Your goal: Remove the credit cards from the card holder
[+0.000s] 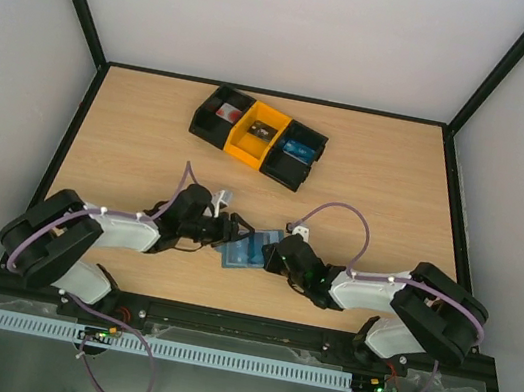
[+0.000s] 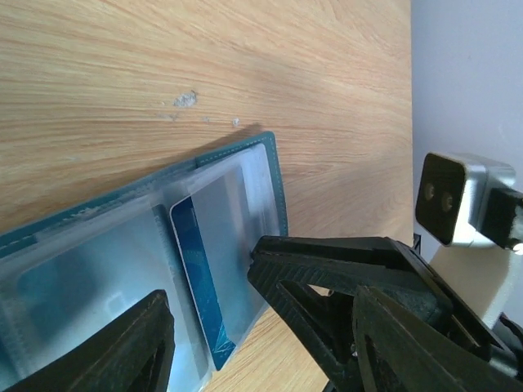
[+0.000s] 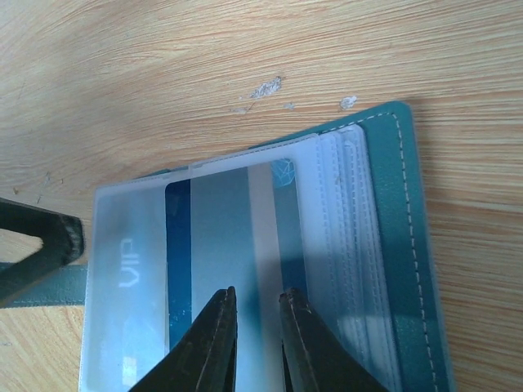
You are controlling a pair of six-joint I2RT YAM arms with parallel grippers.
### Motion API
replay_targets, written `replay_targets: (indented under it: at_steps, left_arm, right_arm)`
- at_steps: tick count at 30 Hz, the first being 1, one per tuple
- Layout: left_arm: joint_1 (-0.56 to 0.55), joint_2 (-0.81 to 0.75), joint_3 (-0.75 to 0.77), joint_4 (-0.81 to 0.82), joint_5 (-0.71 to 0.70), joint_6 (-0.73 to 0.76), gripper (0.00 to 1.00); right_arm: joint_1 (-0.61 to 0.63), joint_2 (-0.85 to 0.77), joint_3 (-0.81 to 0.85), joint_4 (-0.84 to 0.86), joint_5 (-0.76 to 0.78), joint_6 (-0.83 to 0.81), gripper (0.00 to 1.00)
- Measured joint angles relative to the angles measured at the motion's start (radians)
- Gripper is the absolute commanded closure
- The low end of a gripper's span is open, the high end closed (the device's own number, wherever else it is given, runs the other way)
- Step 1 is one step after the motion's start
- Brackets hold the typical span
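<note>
The card holder [image 1: 248,250] is lying open and flat on the wooden table [image 1: 384,197], toward its near edge and about midway across. It is showing as a soft slate-teal cover [image 3: 409,237] with pale stitching running along its border, one rounded corner pointing away over the wood. A stack of clear plastic sleeves [image 3: 347,245] is lying fanned inside it. A blue credit card [image 3: 221,237] with a lighter grey-blue band is sitting fully tucked in the top sleeve, its long edges running across the holder. Beside it, a pale surface is showing the letters VIP.
</note>
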Motion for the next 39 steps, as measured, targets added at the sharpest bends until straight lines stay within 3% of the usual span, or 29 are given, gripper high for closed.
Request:
replay_targets:
  at_steps: [9,23,39]
  left_arm:
    - [-0.025,0.126,0.011,0.085,0.013,-0.043,0.44]
    - [-0.027,0.138,0.003,0.127,0.009,-0.070,0.49]
    - [-0.047,0.194,-0.008,0.191,0.007,-0.107,0.71]
  right_arm:
    - [0.000,-0.034,0.004,-0.069,0.029,-0.022,0.81]
    - [0.000,-0.006,-0.019,0.008,-0.020,-0.021,0.91]
    - [0.000,-0.006,-0.036,0.040,-0.026,-0.001,0.91]
